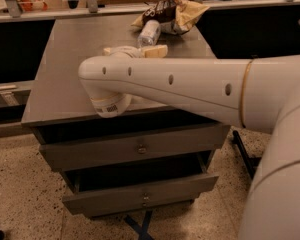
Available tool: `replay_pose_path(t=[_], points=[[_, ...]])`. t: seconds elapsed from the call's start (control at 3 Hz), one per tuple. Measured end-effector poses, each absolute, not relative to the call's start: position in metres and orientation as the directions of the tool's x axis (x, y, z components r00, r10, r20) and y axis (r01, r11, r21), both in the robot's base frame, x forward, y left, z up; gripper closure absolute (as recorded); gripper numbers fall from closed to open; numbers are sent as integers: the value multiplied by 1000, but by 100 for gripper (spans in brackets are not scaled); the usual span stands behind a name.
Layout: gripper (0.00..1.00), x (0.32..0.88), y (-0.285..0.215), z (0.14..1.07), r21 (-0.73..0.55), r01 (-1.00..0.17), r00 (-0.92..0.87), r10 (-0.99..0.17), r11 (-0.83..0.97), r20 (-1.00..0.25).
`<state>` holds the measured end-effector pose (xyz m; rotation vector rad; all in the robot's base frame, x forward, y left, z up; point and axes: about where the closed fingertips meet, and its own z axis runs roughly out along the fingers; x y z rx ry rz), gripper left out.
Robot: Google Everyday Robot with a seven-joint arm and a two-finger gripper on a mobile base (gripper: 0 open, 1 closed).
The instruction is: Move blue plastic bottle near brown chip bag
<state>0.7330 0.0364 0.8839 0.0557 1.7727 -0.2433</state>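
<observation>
The blue plastic bottle (149, 32) lies on its side at the far end of the grey table (65, 74), touching the lower left edge of the brown chip bag (173, 13). My gripper (133, 50) is over the middle of the table, just in front of the bottle and not touching it. Its cream fingertips (156, 50) stand apart and hold nothing. My white arm reaches in from the right and hides the table's front right part.
Below the table top are two drawers, and both stand partly pulled out. A metal rail (50, 11) runs behind the table. To the right of the table is a dark gap. The floor is speckled.
</observation>
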Motion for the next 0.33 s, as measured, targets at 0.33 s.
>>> replay_pose_path(t=[0.33], points=[[0,733,36,884,-133,170,-216,-95,976,-972]])
